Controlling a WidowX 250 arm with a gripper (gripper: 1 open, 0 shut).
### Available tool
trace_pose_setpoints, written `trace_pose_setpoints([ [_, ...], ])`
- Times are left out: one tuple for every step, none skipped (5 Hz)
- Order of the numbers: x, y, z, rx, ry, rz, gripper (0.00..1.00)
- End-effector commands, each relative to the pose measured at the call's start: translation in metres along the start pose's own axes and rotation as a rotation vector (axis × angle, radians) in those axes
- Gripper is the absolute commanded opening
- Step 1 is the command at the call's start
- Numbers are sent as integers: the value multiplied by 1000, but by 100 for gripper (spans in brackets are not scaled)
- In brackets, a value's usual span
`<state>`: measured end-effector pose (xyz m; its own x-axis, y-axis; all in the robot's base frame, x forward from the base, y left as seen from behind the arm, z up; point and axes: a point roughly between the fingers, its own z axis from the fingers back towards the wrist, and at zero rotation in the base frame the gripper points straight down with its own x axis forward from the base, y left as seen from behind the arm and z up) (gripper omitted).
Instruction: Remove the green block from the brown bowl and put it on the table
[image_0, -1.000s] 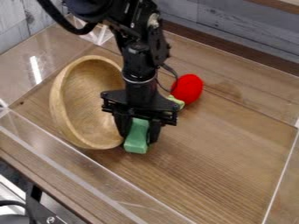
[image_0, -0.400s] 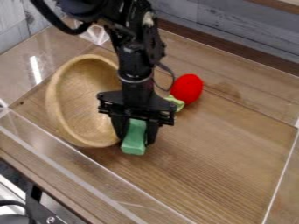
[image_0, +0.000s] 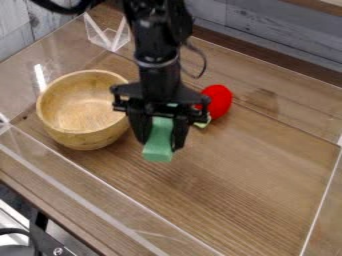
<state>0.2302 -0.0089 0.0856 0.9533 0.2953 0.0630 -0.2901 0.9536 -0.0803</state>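
The green block (image_0: 159, 151) hangs a little above the wooden table (image_0: 254, 180), just right of the brown bowl (image_0: 80, 112). My gripper (image_0: 160, 137) points straight down and is shut on the block's upper part, one black finger on each side. The bowl sits upright on its base at the left and is empty inside. The block is outside the bowl's rim and does not touch the table.
A red ball (image_0: 215, 98) lies just behind and to the right of the gripper. A low clear plastic wall (image_0: 94, 175) runs around the table area, close along the front and left.
The gripper has risen with the green block. The bowl, tipped on its side before, has dropped back flat onto its base.
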Motion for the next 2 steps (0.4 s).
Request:
trace_pose_setpoints([
  [5,-23,13,-38,-46,-31,0],
  [-1,-45,7,-51,-36,-51,0],
])
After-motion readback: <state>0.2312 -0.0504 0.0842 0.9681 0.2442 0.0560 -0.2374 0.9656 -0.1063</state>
